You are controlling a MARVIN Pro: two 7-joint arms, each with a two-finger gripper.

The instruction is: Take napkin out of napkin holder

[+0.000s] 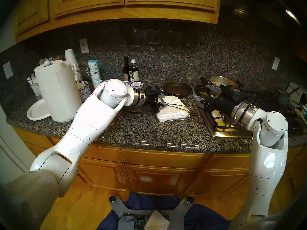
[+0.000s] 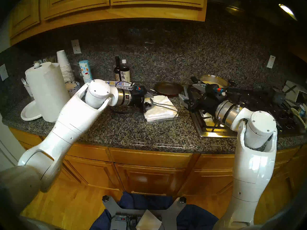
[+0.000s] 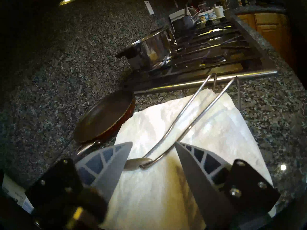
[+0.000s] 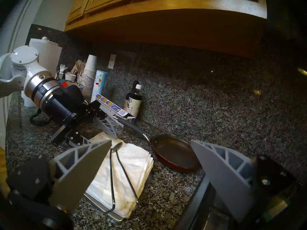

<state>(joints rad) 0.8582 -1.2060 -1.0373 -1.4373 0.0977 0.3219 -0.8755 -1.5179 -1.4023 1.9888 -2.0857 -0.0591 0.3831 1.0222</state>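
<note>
Straddling the holder's wire arm (image 3: 181,123), our left claw (image 3: 153,145) is part open over the napkin stack (image 3: 191,141); right claw (image 4: 151,143) wide open.

Paper towel roll (image 1: 57,90) upright at counter's left end, white paper plate (image 1: 37,111) beside its base. Stacked white cups (image 1: 73,65) behind. Two dark bottles (image 1: 130,71) against backsplash. Empty frying pan (image 1: 177,89) near steel stovetop (image 1: 224,125); steel pot (image 3: 152,47) on burner.
</note>
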